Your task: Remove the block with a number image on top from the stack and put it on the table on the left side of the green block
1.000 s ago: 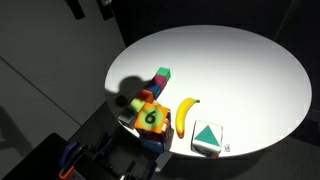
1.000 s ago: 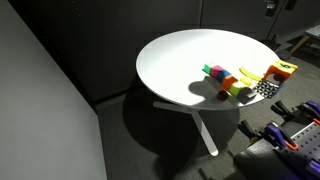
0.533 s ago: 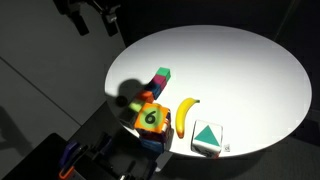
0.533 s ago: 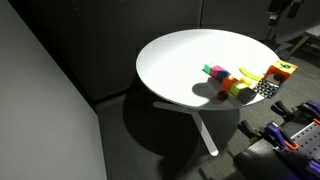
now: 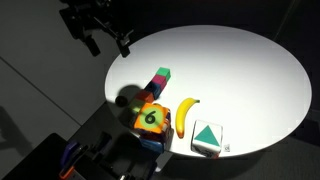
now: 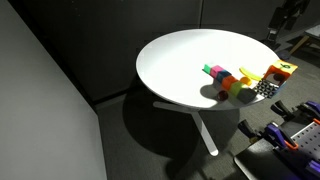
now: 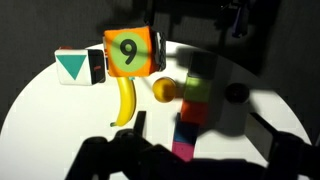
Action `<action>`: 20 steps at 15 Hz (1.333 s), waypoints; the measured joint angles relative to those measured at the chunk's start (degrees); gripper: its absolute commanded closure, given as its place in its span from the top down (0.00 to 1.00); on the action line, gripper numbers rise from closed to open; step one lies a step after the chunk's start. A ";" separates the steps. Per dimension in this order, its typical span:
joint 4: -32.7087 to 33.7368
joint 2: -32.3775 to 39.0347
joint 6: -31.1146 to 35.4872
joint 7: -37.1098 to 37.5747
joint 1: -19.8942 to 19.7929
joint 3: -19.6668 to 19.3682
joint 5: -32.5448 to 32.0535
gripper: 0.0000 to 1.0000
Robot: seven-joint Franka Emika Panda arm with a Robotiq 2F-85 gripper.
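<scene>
The number block [image 5: 152,117], green-faced with a black "6" and orange edges, sits on top of the stack [image 5: 147,128] at the near edge of the white table [image 5: 230,60]. In the wrist view it [image 7: 130,52] shows at the top, upside down. The plain green block [image 5: 162,74] next to a magenta one lies just beyond the stack; it also shows in an exterior view [image 6: 209,70]. My gripper [image 5: 121,42] hangs open and empty above the table's edge, apart from the blocks. In the wrist view its fingers [image 7: 200,135] frame a row of coloured blocks [image 7: 192,112].
A banana [image 5: 187,115] lies beside the stack and a white cube with a green triangle [image 5: 207,138] stands next to it. A yellow ball [image 7: 165,90] lies by the banana [image 7: 125,100]. Dark floor and equipment surround the table [image 6: 180,60].
My arm has come down into view from the top and moved toward the table's edge. The blocks have not moved.
</scene>
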 measured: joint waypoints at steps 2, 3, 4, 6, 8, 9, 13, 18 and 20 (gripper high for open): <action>-1.51 0.01 0.70 0.00 -0.22 0.00 -1.72 1.00; -2.24 0.02 0.98 0.11 -0.36 0.02 -2.93 1.00; -2.87 0.03 1.18 0.15 -0.54 0.04 -4.05 1.00; -4.08 0.04 1.56 0.41 -0.98 0.12 -6.24 1.00; -5.07 0.04 1.73 0.62 -1.34 0.16 -7.79 1.00; -5.42 0.04 1.74 0.67 -1.45 0.16 -8.24 1.00; -6.14 0.04 1.74 0.68 -1.52 0.16 -8.37 1.00; -6.15 0.04 1.74 0.68 -1.52 0.16 -8.37 1.00; -6.15 0.10 1.74 0.68 -1.51 0.16 -8.37 1.00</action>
